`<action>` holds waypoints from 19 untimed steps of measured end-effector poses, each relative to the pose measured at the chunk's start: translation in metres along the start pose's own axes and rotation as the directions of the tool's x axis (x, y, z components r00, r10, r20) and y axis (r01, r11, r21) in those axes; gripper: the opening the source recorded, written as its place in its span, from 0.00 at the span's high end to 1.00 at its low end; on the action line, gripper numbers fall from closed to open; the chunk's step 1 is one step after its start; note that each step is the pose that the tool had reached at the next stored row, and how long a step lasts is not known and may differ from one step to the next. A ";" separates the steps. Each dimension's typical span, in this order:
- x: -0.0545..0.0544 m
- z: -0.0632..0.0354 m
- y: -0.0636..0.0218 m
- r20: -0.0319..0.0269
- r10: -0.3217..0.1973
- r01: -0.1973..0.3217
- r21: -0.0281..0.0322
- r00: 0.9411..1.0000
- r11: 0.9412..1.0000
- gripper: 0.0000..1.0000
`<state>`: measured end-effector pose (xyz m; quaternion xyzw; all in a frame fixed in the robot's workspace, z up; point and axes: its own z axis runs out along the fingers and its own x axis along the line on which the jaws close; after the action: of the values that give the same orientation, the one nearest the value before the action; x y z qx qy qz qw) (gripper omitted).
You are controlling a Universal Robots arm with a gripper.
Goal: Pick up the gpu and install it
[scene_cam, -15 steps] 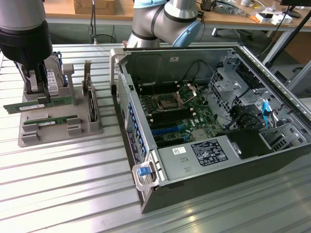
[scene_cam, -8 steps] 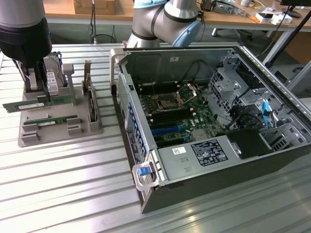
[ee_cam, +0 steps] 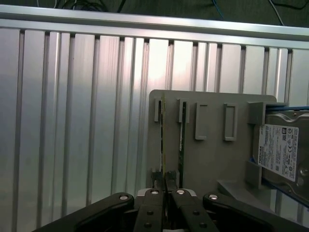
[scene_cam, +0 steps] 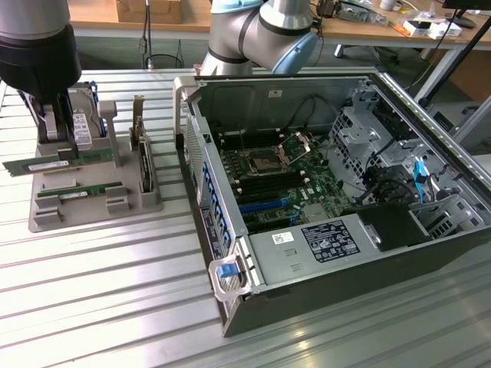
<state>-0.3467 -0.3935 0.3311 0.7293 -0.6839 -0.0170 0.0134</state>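
Gripper (scene_cam: 67, 158) is pinching a RAM module (scene_cam: 31, 163)
Long, thin green stick — lying level over the holder (scene_cam: 46, 221), jaws clamping its middle.

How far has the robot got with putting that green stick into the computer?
Only the first step. Done: the tool is shut on a RAM module, the green stick at the grey holder. In hand: the pick-up; whether the stick is clear of its slot, I cannot tell. Left: the installing, as the stick is away from the motherboard in the open computer case.
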 end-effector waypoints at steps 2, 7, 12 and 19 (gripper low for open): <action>0.000 -0.0010 0.0001 0.000 0.000 0.000 0.000 1.000 1.000 0.87; 0.000 -0.0027 0.0001 0.000 0.000 0.000 0.000 1.000 1.000 0.87; 0.000 -0.0055 0.0002 0.000 0.000 0.000 0.000 1.000 1.000 0.87; 0.000 -0.0094 0.0004 0.000 0.000 0.000 0.000 1.000 1.000 0.87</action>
<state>-0.3467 -0.3935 0.3406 0.7293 -0.6839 -0.0170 0.0134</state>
